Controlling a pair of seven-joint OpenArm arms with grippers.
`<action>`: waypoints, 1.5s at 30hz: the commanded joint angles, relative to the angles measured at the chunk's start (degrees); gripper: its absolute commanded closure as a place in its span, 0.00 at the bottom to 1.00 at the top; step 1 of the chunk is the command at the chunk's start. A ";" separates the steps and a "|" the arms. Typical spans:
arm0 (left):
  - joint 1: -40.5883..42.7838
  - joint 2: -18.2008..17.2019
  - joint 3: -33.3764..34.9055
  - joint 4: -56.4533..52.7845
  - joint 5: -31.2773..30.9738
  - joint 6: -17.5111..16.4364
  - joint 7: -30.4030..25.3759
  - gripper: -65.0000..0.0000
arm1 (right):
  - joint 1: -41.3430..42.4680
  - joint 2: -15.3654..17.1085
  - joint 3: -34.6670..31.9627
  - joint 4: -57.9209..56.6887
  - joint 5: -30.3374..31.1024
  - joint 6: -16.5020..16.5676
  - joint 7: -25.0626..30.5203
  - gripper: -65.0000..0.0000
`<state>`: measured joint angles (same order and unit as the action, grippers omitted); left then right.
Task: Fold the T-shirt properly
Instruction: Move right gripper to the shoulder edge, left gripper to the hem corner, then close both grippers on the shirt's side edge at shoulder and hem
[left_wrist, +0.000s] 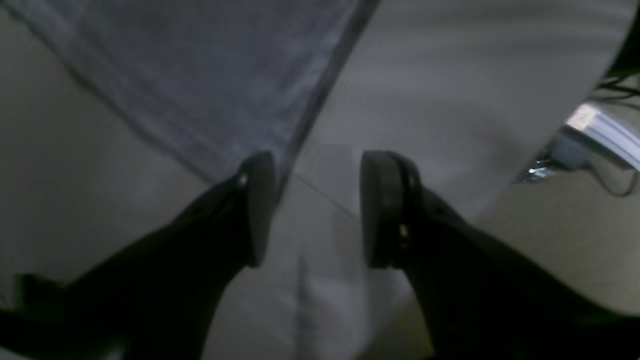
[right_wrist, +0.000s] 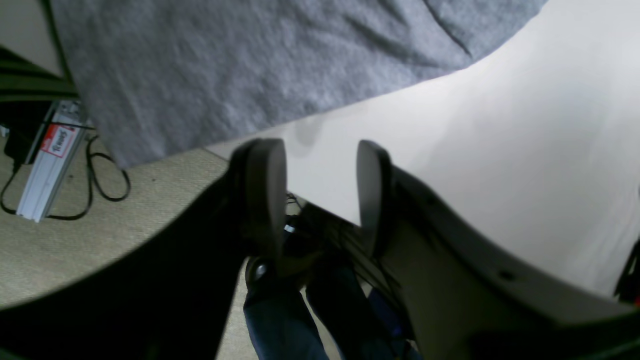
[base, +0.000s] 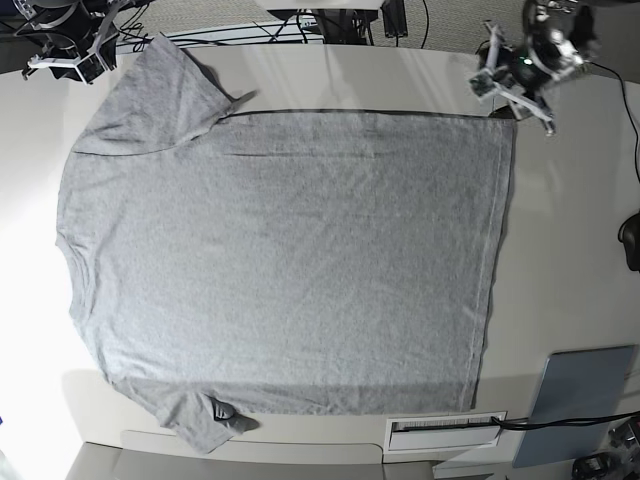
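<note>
The heather-grey T-shirt (base: 280, 260) lies spread flat on the pale table (base: 570, 230), plain side up, neck to the left and hem to the right. One sleeve (base: 160, 90) lies at the far left corner, the other (base: 200, 420) at the near edge. My left gripper (left_wrist: 322, 210) is open above the far hem corner (left_wrist: 200, 85), its left finger beside the cloth edge and only table between the jaws. In the base view the left arm (base: 520, 65) is over that corner. My right gripper (right_wrist: 320, 195) is open and empty, just off the table edge by the far sleeve (right_wrist: 250, 65).
A grey flat pad (base: 585, 395) and a white slotted strip (base: 445, 430) lie at the near right of the table. On the floor beyond the edge are an aluminium bar with a red label (right_wrist: 50, 155), a black cable (right_wrist: 107, 180) and legs in jeans (right_wrist: 280, 310).
</note>
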<state>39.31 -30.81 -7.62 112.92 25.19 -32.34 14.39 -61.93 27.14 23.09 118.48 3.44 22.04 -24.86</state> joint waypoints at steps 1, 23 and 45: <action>0.15 -1.90 1.29 0.33 1.64 2.82 -0.70 0.54 | -0.59 0.46 0.55 0.79 0.11 -0.48 0.26 0.64; -12.44 -5.09 6.36 -15.02 4.20 3.76 -5.44 0.50 | -0.57 0.33 0.55 0.79 -0.07 -0.48 -0.61 0.64; -13.25 -6.05 12.55 -17.66 7.61 -0.57 -5.38 1.00 | 1.92 3.98 0.48 0.70 -27.82 8.20 5.42 0.64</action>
<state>24.56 -36.51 4.19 96.38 32.34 -28.05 6.11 -59.37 30.48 23.09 118.48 -24.64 30.98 -19.70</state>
